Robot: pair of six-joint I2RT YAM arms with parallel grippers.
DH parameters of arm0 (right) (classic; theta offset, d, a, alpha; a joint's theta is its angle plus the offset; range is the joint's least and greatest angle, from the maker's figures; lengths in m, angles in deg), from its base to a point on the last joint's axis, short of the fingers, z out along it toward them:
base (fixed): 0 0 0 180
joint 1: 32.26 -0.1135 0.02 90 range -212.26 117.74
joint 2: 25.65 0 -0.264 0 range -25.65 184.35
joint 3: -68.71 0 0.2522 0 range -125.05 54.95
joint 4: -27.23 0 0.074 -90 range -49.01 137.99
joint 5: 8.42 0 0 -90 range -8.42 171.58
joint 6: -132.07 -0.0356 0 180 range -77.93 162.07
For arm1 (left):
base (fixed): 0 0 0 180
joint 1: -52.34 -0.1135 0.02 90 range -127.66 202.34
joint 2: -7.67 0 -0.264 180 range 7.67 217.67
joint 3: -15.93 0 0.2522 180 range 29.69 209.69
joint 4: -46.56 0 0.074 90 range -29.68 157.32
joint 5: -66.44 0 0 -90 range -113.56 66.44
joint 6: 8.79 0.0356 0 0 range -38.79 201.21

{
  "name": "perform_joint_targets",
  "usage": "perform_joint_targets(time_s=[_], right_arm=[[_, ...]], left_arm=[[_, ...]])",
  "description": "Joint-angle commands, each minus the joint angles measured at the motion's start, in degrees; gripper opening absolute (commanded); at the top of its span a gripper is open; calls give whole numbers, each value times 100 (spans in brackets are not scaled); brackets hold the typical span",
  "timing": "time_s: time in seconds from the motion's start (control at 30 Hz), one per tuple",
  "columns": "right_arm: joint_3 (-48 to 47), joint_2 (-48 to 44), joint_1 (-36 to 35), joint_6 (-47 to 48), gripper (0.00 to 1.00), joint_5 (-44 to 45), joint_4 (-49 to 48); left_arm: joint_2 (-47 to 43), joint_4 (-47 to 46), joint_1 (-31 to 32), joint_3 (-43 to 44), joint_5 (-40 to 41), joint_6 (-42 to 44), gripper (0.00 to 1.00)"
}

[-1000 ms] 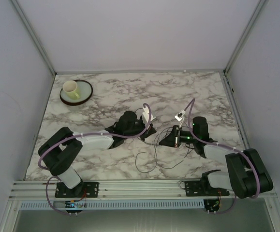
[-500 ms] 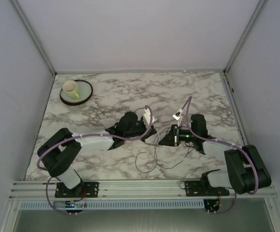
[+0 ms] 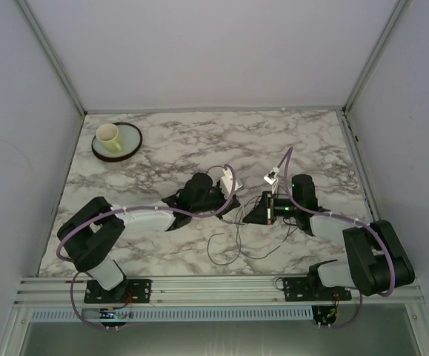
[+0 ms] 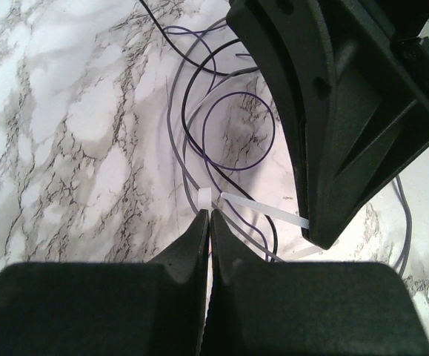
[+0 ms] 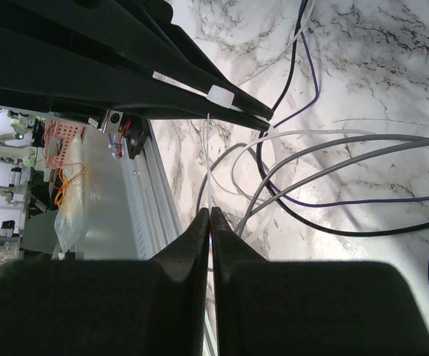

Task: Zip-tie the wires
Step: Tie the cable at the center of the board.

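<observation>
Left wrist view puts you at the cinching step: the white plastic zip tie (image 4: pixel 262 211) appears looped round the thin, dark and grey flexible wires (image 4: pixel 203 133), which curl loosely on the marbled desk (image 4: pixel 66 148) between the two arms. Your left pincer (image 4: pixel 208 216) is pressed fully together with its tips at the tie's head, though whether it pinches anything is unclear. Your right pincer (image 5: pixel 210 211) is clamped too, seemingly on the tie's thin tail. Next, I judge, you should draw that tail steadily away while bracing the head, so no strand slips out.
</observation>
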Motion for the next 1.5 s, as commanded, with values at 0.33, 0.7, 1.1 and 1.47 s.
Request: perform_joint_targets(time_s=[0.33, 0.7, 1.1, 1.47], right_arm=[[-292, 107, -60, 155, 0, -126, -6], [-101, -10, -62, 180, 0, -100, 38], [33, -94, -56, 173, 0, -118, 29], [-71, -21, -55, 182, 0, -120, -19]], left_arm=[[-250, -46, 109, -23, 40, 167, 0], [-233, -52, 106, -24, 67, 150, 0], [-203, -77, 105, -18, 90, 125, 0], [-191, -62, 105, -7, 55, 140, 0]])
